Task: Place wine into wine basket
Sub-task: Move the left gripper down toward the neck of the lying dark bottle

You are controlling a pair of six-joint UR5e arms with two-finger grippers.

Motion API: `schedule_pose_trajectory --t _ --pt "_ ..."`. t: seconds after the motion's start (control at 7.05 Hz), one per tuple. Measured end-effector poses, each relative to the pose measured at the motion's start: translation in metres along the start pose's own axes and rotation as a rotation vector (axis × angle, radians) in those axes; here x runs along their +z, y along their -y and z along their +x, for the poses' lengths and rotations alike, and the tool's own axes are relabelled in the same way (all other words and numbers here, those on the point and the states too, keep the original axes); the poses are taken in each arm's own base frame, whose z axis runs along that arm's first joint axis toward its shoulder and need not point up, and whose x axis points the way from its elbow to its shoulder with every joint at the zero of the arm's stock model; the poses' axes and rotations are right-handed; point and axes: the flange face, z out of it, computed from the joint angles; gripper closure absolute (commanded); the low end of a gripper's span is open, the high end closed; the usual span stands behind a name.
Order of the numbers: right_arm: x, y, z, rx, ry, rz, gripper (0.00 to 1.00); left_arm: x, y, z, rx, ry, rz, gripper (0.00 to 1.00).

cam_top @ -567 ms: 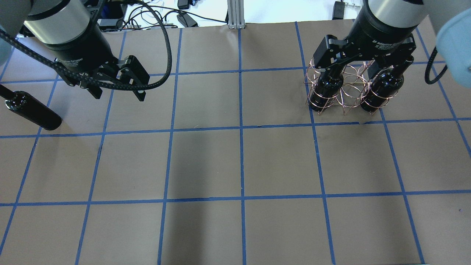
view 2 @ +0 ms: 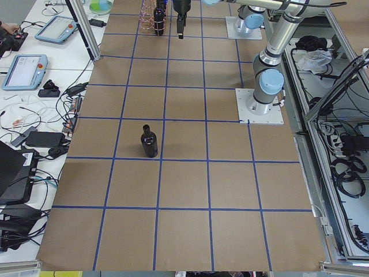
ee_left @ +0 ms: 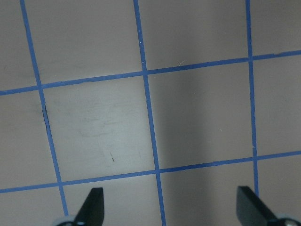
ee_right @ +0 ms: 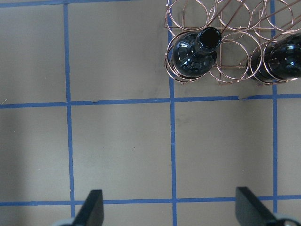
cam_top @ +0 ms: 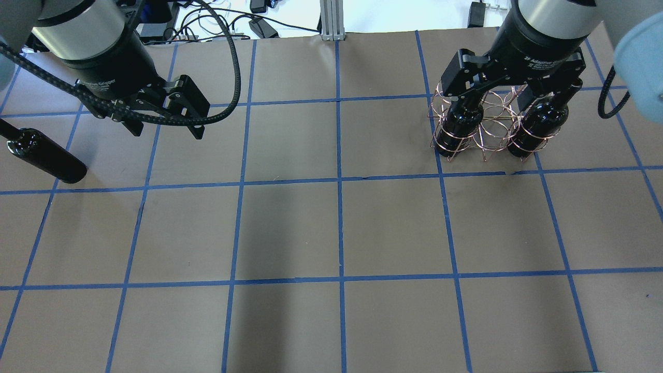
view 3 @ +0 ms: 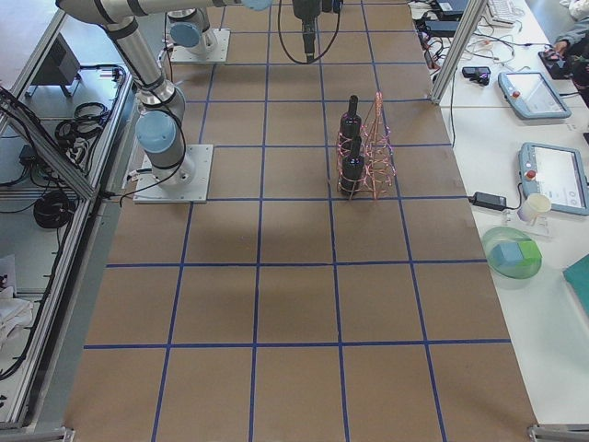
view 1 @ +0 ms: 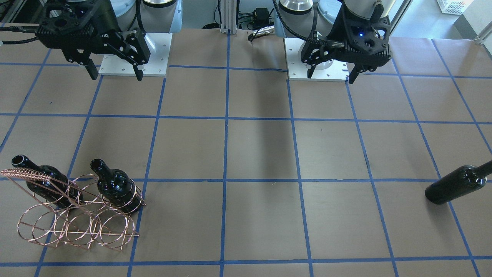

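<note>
Both grippers hang spread wide and hold nothing: the left gripper over the bare table, the right gripper high on the robot's side of the basket. In the basket's rings, at the robot's right, stand two bottles. The third bottle stands upright at the far left, well apart from the basket.

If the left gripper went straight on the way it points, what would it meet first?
Probably the brown paper-covered table; the left gripper points down, and its wrist view shows nothing else.
</note>
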Motion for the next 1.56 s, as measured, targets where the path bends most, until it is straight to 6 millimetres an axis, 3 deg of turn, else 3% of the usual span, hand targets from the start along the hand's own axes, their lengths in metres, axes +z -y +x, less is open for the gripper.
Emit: schedule_pose_trajectory --t 0.71,0.99,1.13,1.56 --pt "0.000 0.000 0.000 0.000 0.000 0.000 0.00 0.003 0.002 -0.005 -0.010 -0.005 -0.002 0.00" --pt "0.000 0.000 0.000 -0.001 0.000 -0.001 0.00 -0.003 0.005 -0.021 -0.023 0.001 0.009 0.00" --pt "0.000 0.000 0.000 -0.001 0.000 -0.001 0.00 -0.007 0.009 -0.052 -0.044 0.001 0.017 0.00" --pt "0.001 0.000 0.000 -0.001 0.000 -0.001 0.00 -0.005 0.007 -0.207 -0.047 0.006 0.022 0.00"
